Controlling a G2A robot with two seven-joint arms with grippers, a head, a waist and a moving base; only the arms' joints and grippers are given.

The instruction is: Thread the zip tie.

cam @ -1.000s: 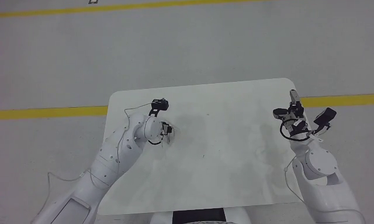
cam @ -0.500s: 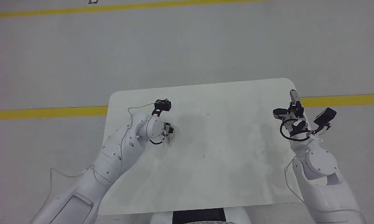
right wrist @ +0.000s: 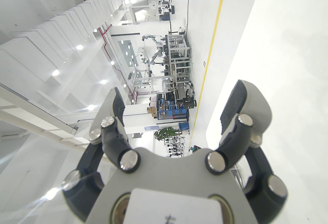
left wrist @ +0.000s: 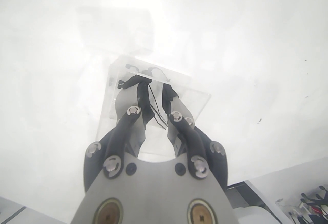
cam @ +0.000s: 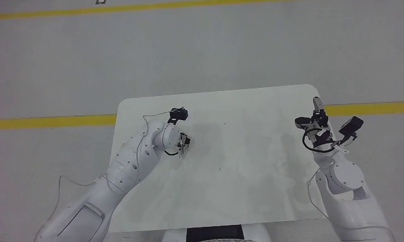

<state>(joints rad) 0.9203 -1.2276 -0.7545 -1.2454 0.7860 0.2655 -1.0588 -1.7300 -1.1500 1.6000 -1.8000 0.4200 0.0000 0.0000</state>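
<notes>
Several thin black zip ties [left wrist: 156, 109] lie in a small clear plastic box [left wrist: 191, 96] on the left part of the white table [cam: 252, 153]. My left gripper [left wrist: 151, 84] reaches down into that box. Its black-padded fingers stand a narrow gap apart, with the ties running between them, so it is open. From above, the left gripper [cam: 182, 143] sits over the box near the table's left side. My right gripper [right wrist: 176, 96] is wide open with nothing between its pads, held up at the table's right edge [cam: 310, 113] and pointing out into the hall.
The table's middle and front carry only a few small dark specks [left wrist: 259, 120]. Yellow floor lines [cam: 189, 3] run beyond the table's far edge. Distant machines and racks [right wrist: 176, 55] stand in the hall.
The left arm has shifted a little to the right over the box. The right arm has not moved.
</notes>
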